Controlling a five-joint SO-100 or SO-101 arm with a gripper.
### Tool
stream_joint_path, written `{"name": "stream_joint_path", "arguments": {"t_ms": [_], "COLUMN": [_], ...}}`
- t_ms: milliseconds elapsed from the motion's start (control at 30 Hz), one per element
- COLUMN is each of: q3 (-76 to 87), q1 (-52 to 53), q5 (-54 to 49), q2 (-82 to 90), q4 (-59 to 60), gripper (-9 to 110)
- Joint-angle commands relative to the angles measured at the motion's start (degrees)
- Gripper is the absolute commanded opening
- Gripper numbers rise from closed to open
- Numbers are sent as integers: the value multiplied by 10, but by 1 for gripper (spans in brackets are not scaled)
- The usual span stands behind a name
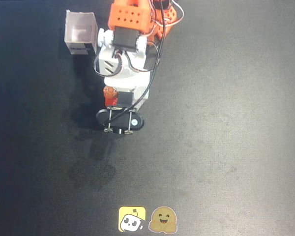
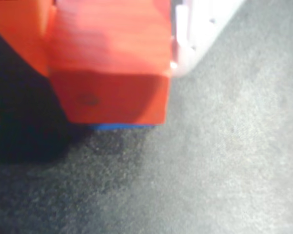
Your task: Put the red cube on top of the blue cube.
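Note:
In the wrist view the red cube fills the upper left. It sits between the gripper's orange finger on the left and its white finger on the right, and both press against it. A thin strip of the blue cube shows right under the red cube's lower edge; whether the two touch cannot be told. In the overhead view the arm covers both cubes. Only a small red-orange patch shows beside the wrist, and I cannot tell whether it is cube or finger.
A translucent white box stands at the back left beside the arm's base. Two stickers, a yellow one and a brown one, lie at the front edge of the dark mat.

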Motion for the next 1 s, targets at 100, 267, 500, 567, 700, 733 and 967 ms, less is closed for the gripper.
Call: {"name": "stream_joint_path", "arguments": {"t_ms": [100,267,500,567,700,733,967], "q3": [12,25,31,33,40,41,47], "q1": [-8,-7,1,4,10,12,21], "q5": [10,16,17,17,22,24,27], "q2": [8,8,9,10,13,13,16], "q4": [-22,-22,-23,-23,-23,-23,-24], "gripper": [5,5,5,5,5,5,5]}}
